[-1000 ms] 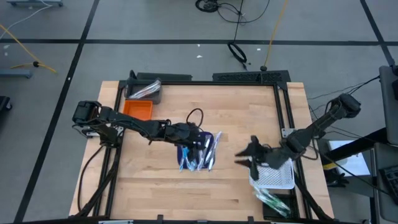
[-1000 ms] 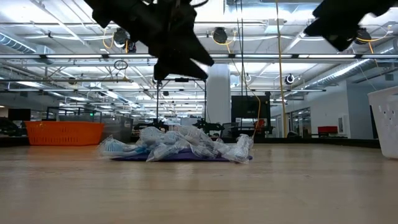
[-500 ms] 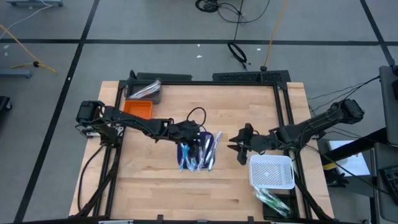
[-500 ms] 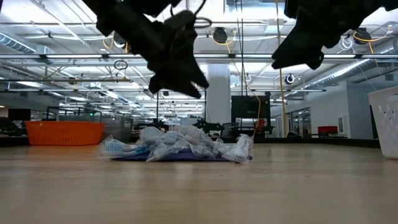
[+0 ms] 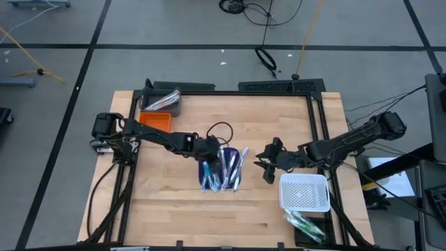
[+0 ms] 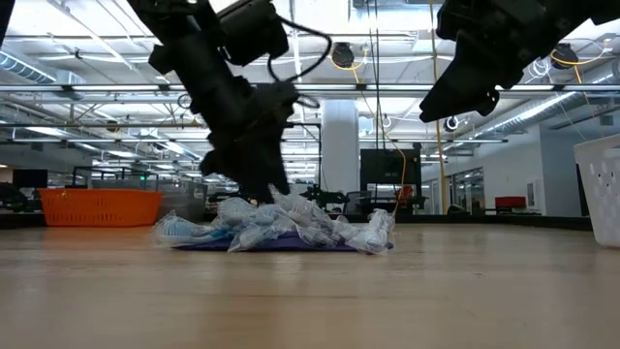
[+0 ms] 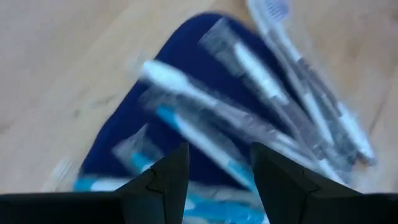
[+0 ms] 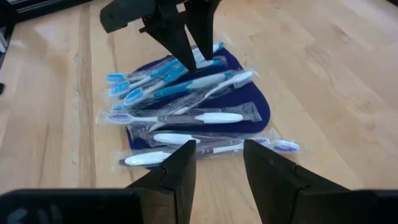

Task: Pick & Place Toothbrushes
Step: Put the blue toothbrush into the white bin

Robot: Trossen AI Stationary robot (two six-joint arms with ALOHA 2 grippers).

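Note:
A heap of toothbrushes (image 5: 224, 171) in clear wrappers lies on a dark blue mat (image 8: 256, 109) at the table's middle. Their handles are white, blue and light blue. My left gripper (image 5: 214, 155) points steeply down over the heap's far left part, open, with its fingertips (image 8: 188, 61) right at the topmost wrappers (image 7: 249, 118). My right gripper (image 5: 265, 169) hangs open in the air to the right of the heap, well above the table (image 6: 438, 105). It faces the heap and has nothing between its fingers (image 8: 217, 165). My left gripper comes at the heap from above, slanting toward the table's right. Its open fingers stand over the wrapped toothbrushes (image 6: 262, 204) at the heap's far left end. Whether the tips touch a wrapper, I cannot tell.
A white mesh basket (image 5: 304, 192) stands near the right edge, just near-side of my right gripper, with green wrapped items (image 5: 306, 226) beyond it at the near edge. An orange bin (image 5: 155, 123) and a dark tray (image 5: 162, 102) sit at the far left corner.
My left gripper has sunk onto the heap, tipping more steeply downward and rolling somewhat. My right gripper has swung from above the white basket toward the far side and the heap, then nearly stopped. The toothbrushes have not moved.

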